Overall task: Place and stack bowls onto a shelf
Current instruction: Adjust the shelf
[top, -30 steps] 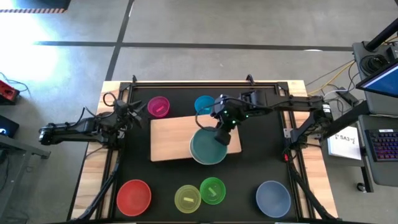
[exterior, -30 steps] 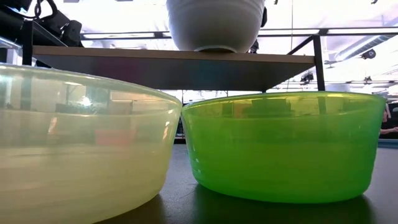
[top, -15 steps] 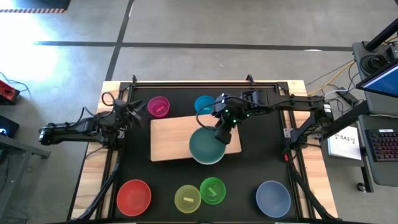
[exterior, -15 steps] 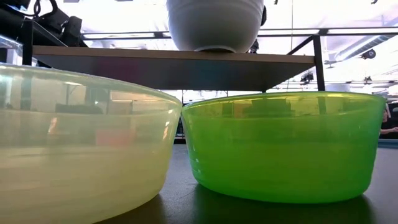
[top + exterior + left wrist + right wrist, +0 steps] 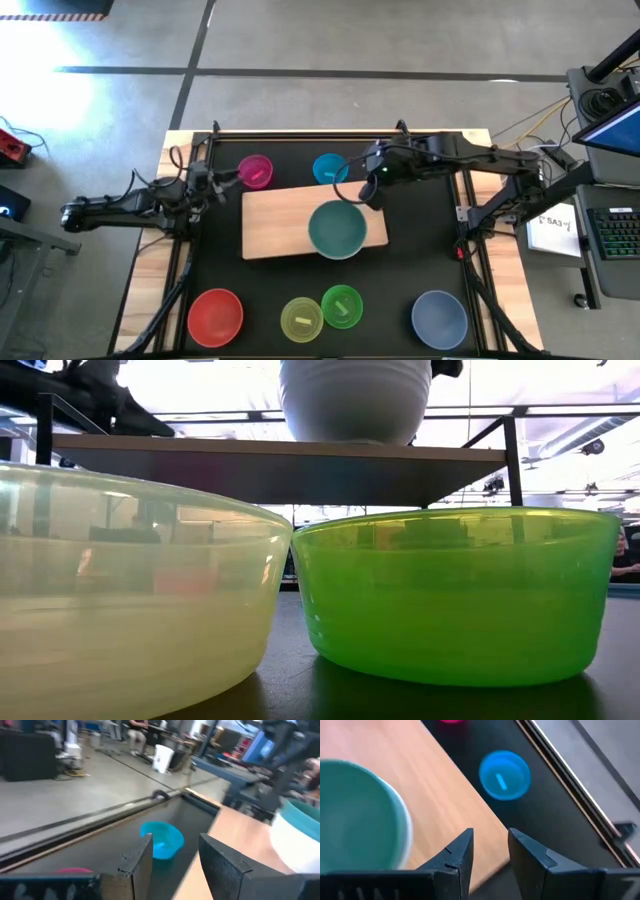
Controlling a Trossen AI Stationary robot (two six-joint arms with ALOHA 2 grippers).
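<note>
A pale wood shelf (image 5: 285,222) sits mid-frame on the black mat (image 5: 400,290), concrete floor (image 5: 330,40) filling the upper frame. The teal bowl (image 5: 336,230), nested in a white bowl (image 5: 355,400), rests at the shelf's right end. Just above it, the right gripper (image 5: 372,192) hangs with jaws slightly apart, empty. The left gripper (image 5: 205,185), at the mat's left edge, is parted and empty too.

A black mat (image 5: 420,270) covers the wooden table (image 5: 150,290), with a keyboard (image 5: 620,235) at the right.
</note>
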